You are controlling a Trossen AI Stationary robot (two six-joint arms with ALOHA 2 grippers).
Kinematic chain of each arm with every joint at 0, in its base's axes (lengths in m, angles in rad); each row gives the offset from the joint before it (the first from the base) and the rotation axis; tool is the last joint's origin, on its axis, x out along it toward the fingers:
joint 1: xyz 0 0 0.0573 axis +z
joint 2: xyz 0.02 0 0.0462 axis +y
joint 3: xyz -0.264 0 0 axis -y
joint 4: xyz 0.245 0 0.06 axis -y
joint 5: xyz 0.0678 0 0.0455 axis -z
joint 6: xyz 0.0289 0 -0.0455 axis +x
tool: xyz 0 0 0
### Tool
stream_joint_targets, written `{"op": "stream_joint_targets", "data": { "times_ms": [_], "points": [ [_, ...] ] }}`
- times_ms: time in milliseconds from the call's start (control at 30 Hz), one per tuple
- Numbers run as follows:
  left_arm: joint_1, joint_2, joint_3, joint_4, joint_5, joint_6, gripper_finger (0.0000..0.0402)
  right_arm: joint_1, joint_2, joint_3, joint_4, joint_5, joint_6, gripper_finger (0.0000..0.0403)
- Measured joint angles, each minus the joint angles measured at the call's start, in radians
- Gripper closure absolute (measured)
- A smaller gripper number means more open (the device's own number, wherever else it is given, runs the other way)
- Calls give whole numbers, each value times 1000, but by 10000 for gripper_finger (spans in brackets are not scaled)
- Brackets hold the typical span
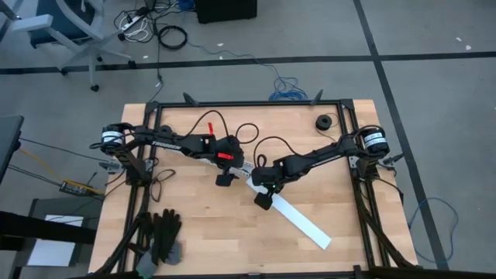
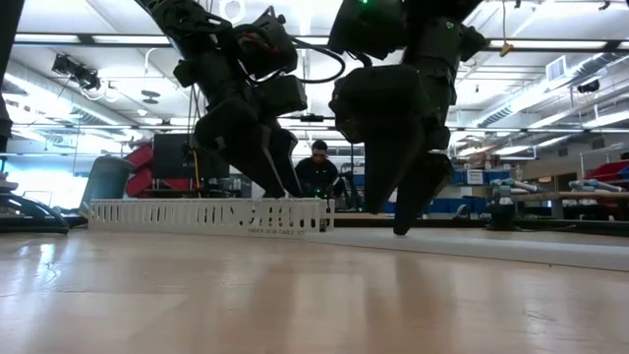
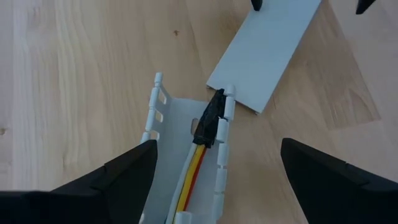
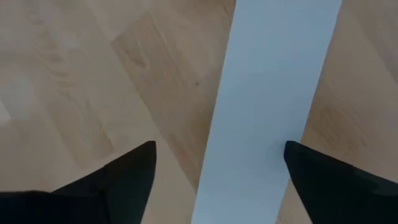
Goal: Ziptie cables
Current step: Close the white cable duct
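A line of small dark print runs along the lower edge of the white slotted channel [image 2: 206,215] in the low view, too fine to read; white lettering can be made out on the left arm from above.

From above, a pair of black gloves [image 1: 159,236] lies at about seven o'clock on the wooden table [image 1: 201,240]. The left gripper [image 1: 225,175] hangs near the table's middle, over one end of the channel. Just to its four o'clock the right gripper [image 1: 265,197] sits over a flat white strip [image 1: 304,223] that runs on toward five o'clock. A small black spool [image 1: 322,122] rests at about one o'clock near the far edge.

Only the left wrist view shows the cables [image 3: 194,168]: thin yellow, red and white wires lying side by side inside the channel [image 3: 171,124], ending in a small dark plug [image 3: 209,118] near the channel's open end. They are hidden under the arm from above, and the channel wall hides them in the low view. The same view shows the strip [image 3: 264,53] lying just beyond the channel's end, and the left gripper's fingers [image 3: 121,177] spread wide on either side of the channel, holding nothing.

The right wrist view shows that gripper's fingers [image 4: 127,174] set wide on either side of the strip [image 4: 267,106], apart from it, with bare wood beside.

The low view alone shows the room behind: a person [image 2: 317,169] sits between the two arms, with shelves and ceiling lights beyond.
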Motion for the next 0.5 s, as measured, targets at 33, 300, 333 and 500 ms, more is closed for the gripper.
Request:
{"op": "stream_joint_targets", "data": {
  "times_ms": [33,300,333,500],
  "points": [
    [0,0,0,2,0,0,81,0,0,0,-3,-3,1,59],
    [0,0,0,11,0,1,81,-3,-2,1,-76,-17,11,49],
    [0,0,0,12,0,1,81,-4,-2,1,-73,-16,12,51],
    [0,0,0,17,0,1,81,10,-2,1,-24,-13,43,56]
  ]
}}
